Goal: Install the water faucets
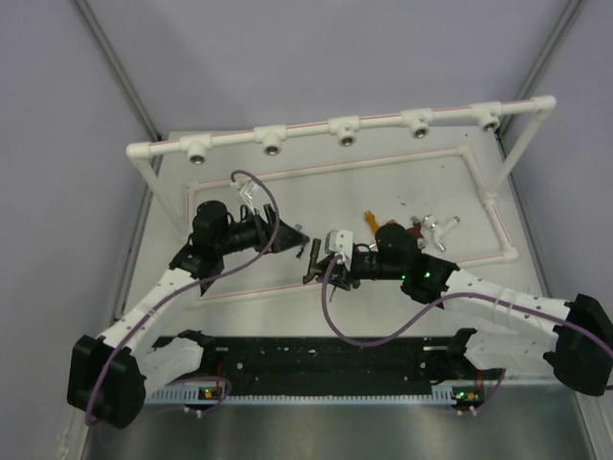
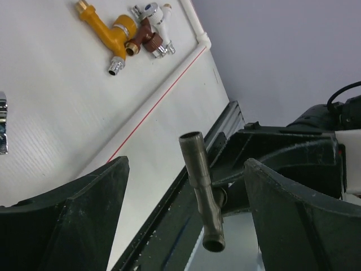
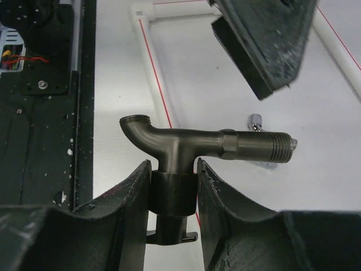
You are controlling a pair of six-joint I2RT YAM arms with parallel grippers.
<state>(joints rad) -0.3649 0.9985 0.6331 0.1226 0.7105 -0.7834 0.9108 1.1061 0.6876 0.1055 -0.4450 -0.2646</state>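
Observation:
My right gripper (image 1: 323,261) (image 3: 172,164) is shut on the handle stem of the dark grey faucet (image 1: 314,261) (image 3: 197,144) and holds it above the table. Its spout points left and its threaded end right in the right wrist view. My left gripper (image 1: 295,238) (image 2: 186,162) is open and empty, facing that faucet (image 2: 202,189), which shows between its fingers without touching them. The orange-gold (image 1: 369,220) (image 2: 107,31), reddish-brown (image 1: 414,230) (image 2: 145,38) and white (image 1: 438,228) (image 2: 161,17) faucets lie together on the table. The silver faucet (image 3: 258,121) lies beyond the held one.
A white pipe rail (image 1: 383,125) across the back carries five round sockets (image 1: 273,146). A low white pipe frame (image 1: 498,225) with red lines borders the work area. A black rail (image 1: 326,359) runs along the near edge between the arm bases.

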